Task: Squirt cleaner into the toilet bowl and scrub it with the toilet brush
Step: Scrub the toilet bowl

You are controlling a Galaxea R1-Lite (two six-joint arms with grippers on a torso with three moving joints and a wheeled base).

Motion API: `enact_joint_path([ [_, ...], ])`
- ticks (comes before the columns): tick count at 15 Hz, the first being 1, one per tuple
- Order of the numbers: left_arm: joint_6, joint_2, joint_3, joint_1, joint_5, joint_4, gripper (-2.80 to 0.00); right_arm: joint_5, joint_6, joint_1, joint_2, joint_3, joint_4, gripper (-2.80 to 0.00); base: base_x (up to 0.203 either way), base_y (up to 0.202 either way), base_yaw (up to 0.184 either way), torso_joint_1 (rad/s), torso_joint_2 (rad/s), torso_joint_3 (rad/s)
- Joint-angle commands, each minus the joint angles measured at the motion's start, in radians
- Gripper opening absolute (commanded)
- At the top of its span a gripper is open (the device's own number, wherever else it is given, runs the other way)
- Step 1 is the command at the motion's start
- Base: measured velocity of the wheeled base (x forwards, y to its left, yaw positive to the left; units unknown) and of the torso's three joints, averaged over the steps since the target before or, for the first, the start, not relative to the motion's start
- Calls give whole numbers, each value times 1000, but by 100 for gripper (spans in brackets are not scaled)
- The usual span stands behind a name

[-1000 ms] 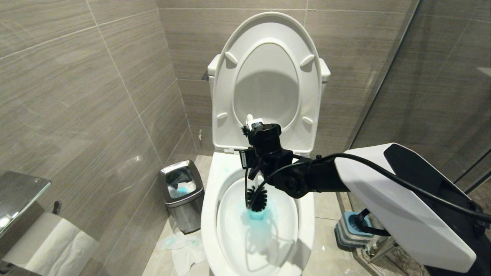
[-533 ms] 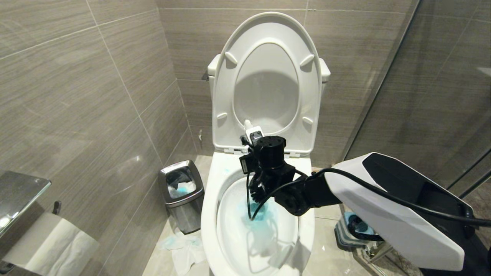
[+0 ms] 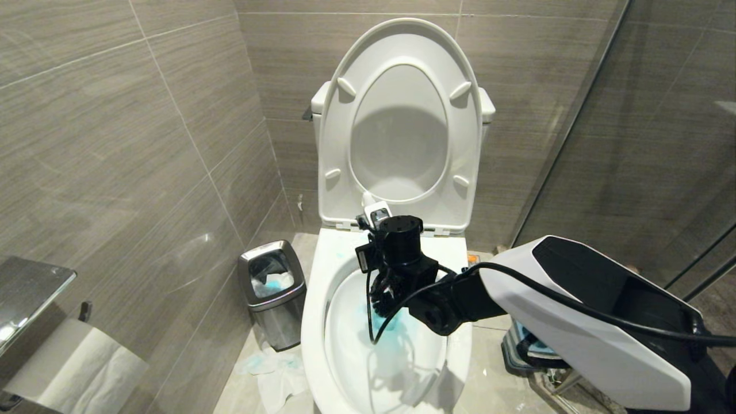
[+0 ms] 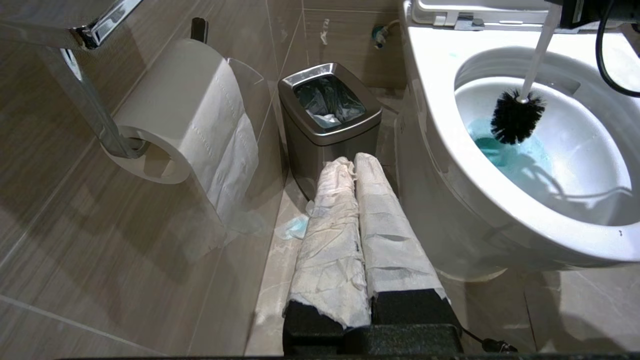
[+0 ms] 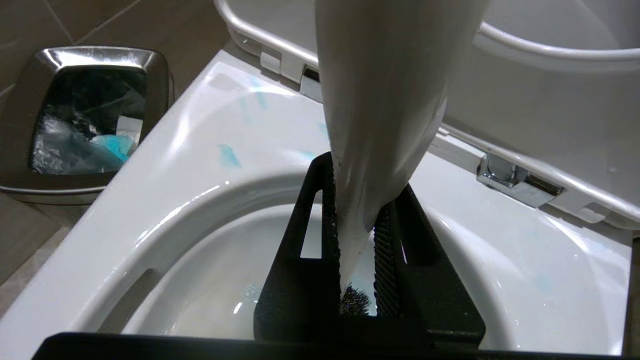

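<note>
Turquoise cleaner [image 4: 505, 152] tinted the water low in the bowl [image 3: 313, 322], with pale blue smears on the rim seen from the right wrist. The right end effector [image 5: 357, 235] was clenched on the brush [image 4: 517, 116] handle, its ribbed pads pressing the white shaft from both sides. From the left wrist view the black bristle head hung inside the bowl toward its back wall, just above or just touching the blue water; which of the two could not be told. The left end effector [image 4: 356, 220] sat parked low beside the bowl, its paper-wrapped fingers closed together on nothing, pointing toward the bin [image 4: 327, 107].

The handle was long and thin and gripped high up, so a hard push against the porcelain would likely make it twist or slide between the pads. A quick stroke could flick blue liquid over the rim onto the floor, where damp tissue [image 3: 273, 371] already lay. The black cable [image 3: 371, 310] drooping from the wrist into the bowl might dip into the water or snag the bristles.

No brand, label or writing was legible anywhere.
</note>
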Motion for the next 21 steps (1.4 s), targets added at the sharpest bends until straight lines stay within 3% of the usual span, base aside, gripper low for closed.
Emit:
enact_joint_path([
  [1, 1, 1, 0, 0, 0, 0, -280, -2, -1, -2, 24, -7, -2, -280, 0, 0, 0, 0, 0, 0],
  [14, 1, 1, 0, 0, 0, 0, -280, -1, 48, -26, 135, -108, 97, -280, 0, 0, 0, 0, 0, 0],
  [21, -1, 1, 0, 0, 0, 0, -280, -6, 50, -14, -53, -64, 144, -280, 0, 0, 0, 0, 0, 0],
])
